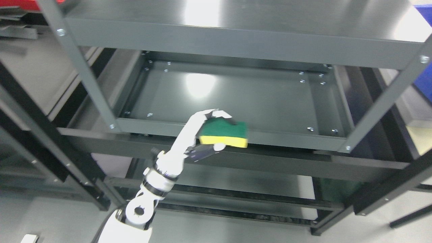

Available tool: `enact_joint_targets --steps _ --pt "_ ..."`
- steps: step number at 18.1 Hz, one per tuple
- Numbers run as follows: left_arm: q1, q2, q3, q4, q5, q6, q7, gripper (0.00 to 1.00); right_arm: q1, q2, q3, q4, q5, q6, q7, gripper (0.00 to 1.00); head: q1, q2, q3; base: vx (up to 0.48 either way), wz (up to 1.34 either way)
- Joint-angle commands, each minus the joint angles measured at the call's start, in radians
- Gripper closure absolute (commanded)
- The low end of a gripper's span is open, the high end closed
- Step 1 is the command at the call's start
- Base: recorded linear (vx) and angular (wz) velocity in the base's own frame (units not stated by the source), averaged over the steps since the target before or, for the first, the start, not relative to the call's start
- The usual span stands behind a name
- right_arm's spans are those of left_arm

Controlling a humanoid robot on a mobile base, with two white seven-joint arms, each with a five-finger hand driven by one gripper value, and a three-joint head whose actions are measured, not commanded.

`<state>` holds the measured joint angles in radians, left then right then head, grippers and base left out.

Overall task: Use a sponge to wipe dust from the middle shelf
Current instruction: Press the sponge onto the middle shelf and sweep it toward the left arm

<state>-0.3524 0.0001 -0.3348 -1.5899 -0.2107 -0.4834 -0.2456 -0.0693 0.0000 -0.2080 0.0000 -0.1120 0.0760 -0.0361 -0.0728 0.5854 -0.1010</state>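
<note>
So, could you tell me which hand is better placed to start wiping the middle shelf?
Left. The left hand already grips the sponge at the front edge of the middle shelf; no right arm is in view.

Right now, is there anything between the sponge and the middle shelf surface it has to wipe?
Nothing visible lies on the middle shelf. The left hand holds the sponge at the shelf's front rim, which it may need to clear.

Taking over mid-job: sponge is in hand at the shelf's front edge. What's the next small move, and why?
Probably ease the left hand forward and down, to lay the sponge flat on the middle shelf. The sponge sits at the front lip, green side up, and seems not yet on the panel, which looks bare.
</note>
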Motion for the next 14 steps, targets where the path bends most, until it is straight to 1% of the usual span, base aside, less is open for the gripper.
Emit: enact_joint_targets --steps 1,2,4,7,10,14 --pt "-0.195 0.017 -0.242 0.041 -0.241 -0.067 -0.056 0.99 0.000 -0.017 -0.001 -0.017 0.000 0.001 -0.001 0.00 0.0000 0.000 0.000 0.033 -0.31" --pt "-0.204 0.017 -0.262 0.033 -0.287 -0.105 -0.078 0.99 0.000 -0.017 -0.001 -0.017 0.000 0.001 -0.001 0.00 0.0000 0.000 0.000 0.033 -0.31" --pt "-0.226 0.017 -0.283 0.018 -0.335 -0.168 -0.083 1.00 0.000 -0.017 -0.001 -0.017 0.000 0.001 -0.001 0.00 0.0000 0.000 0.000 0.045 -0.40" --pt "-0.304 0.017 -0.271 -0.033 -0.352 -0.247 -0.083 1.00 0.000 -0.017 -0.001 -0.017 0.000 0.001 -0.001 0.00 0.0000 0.000 0.000 0.017 -0.30" --pt "-0.428 0.017 -0.153 -0.068 -0.352 -0.302 -0.083 1.00 0.000 -0.017 0.001 -0.017 0.000 0.001 -0.001 0.00 0.0000 0.000 0.000 0.013 -0.10" --pt "-0.615 0.017 -0.031 -0.079 -0.381 -0.302 -0.092 1.00 0.000 -0.017 0.001 -0.017 0.000 0.001 -0.001 0.00 0.0000 0.000 0.000 0.013 0.00"
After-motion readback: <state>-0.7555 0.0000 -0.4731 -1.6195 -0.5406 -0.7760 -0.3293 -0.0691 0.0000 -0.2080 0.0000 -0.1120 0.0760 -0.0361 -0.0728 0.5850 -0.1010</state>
